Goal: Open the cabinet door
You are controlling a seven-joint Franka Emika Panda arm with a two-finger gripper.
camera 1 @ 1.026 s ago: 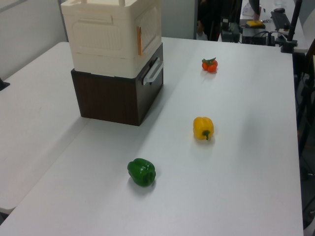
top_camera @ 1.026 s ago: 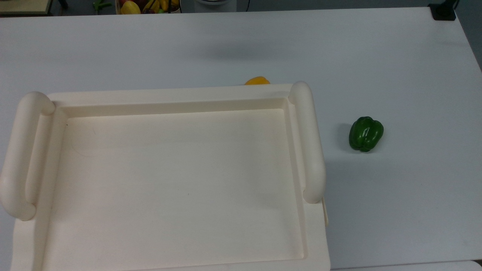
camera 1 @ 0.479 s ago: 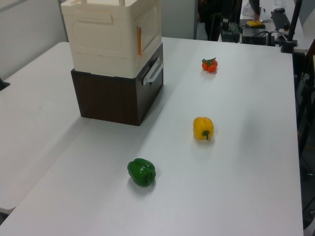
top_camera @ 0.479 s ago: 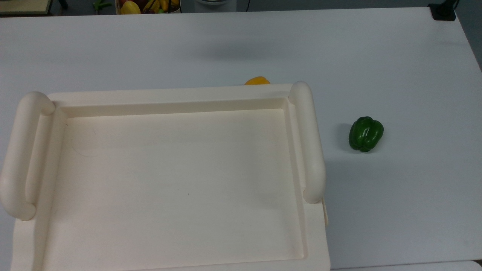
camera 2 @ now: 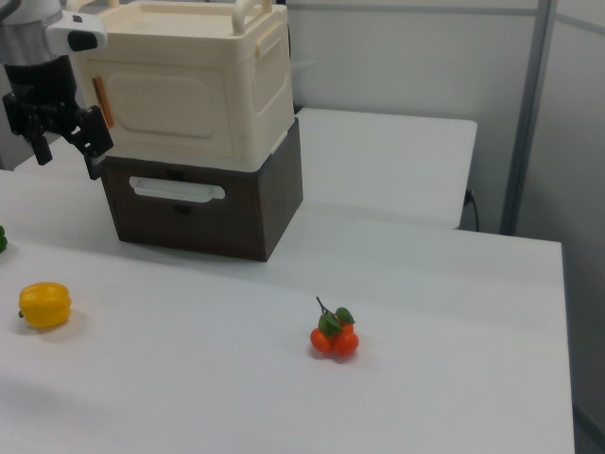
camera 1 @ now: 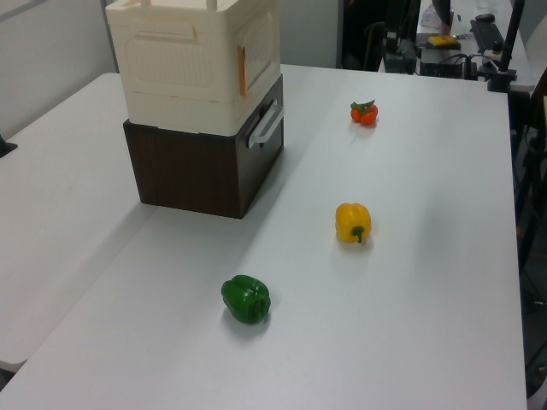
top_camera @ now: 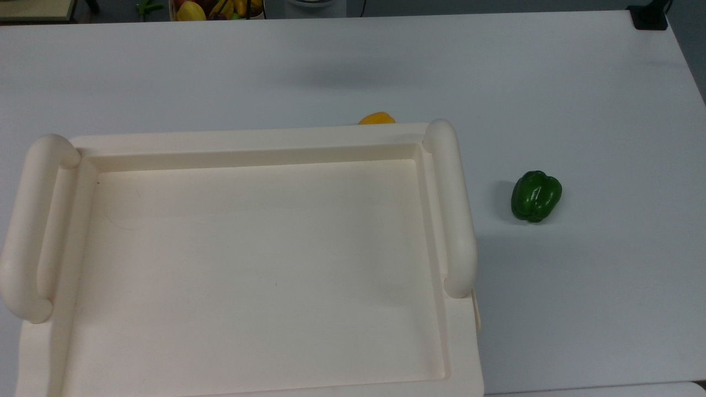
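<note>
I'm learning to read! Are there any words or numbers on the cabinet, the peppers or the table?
No words or numbers can be read anywhere.
The cabinet is plain cream plastic, no label.
The cabinet door has only an orange strip at its edge.
The green pepper, yellow pepper and table carry no writing.

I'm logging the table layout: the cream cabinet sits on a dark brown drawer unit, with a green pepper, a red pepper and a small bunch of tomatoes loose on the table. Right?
Not quite: there is no red pepper. The second pepper is a yellow pepper, as the left view shows. The rest holds: the cabinet sits on the dark brown drawer unit, with the green pepper and tomatoes loose on the table.
</note>
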